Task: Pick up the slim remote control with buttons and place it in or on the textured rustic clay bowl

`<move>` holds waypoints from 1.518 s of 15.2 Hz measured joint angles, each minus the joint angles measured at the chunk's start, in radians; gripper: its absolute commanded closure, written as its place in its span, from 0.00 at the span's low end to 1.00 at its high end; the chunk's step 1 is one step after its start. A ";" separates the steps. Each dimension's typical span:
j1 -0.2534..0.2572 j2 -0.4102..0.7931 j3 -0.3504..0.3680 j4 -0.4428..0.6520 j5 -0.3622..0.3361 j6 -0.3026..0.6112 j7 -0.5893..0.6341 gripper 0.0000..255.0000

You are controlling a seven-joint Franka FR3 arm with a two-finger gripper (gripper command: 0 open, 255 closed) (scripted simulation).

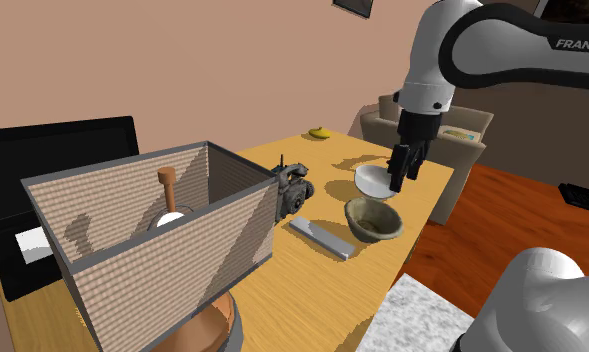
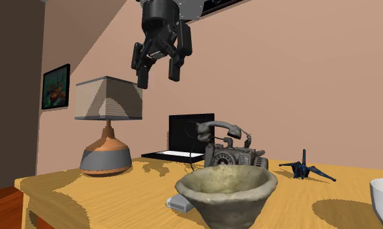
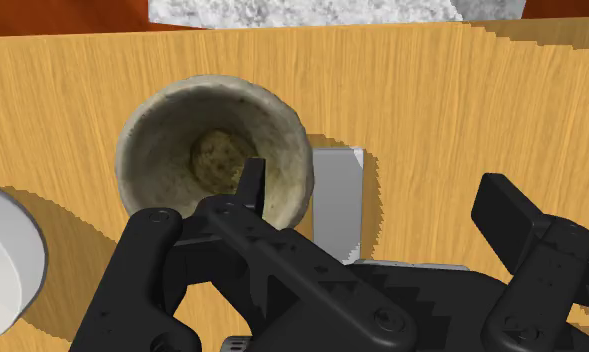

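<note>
Approach stage; nothing grasped. Tool [image 2: 158,78] is seen high above the counter [image 1: 312,290], fingers spread wide, empty. Grey remote [image 1: 322,237] is laid flat on the counter, just beside the clay bowl [image 1: 374,234]. Next, judged: descent over the remote is required, fingers set across its narrow width.

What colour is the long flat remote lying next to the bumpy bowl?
It's plain light grey; the remote shows best in the shoulder view, beside the bowl.
</note>
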 measured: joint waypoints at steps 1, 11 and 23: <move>0.000 0.000 0.000 0.000 0.000 0.000 0.000 0.00; 0.000 0.192 0.026 -0.125 0.014 0.344 0.041 0.00; -0.002 0.568 0.067 -0.105 0.009 0.759 0.107 0.00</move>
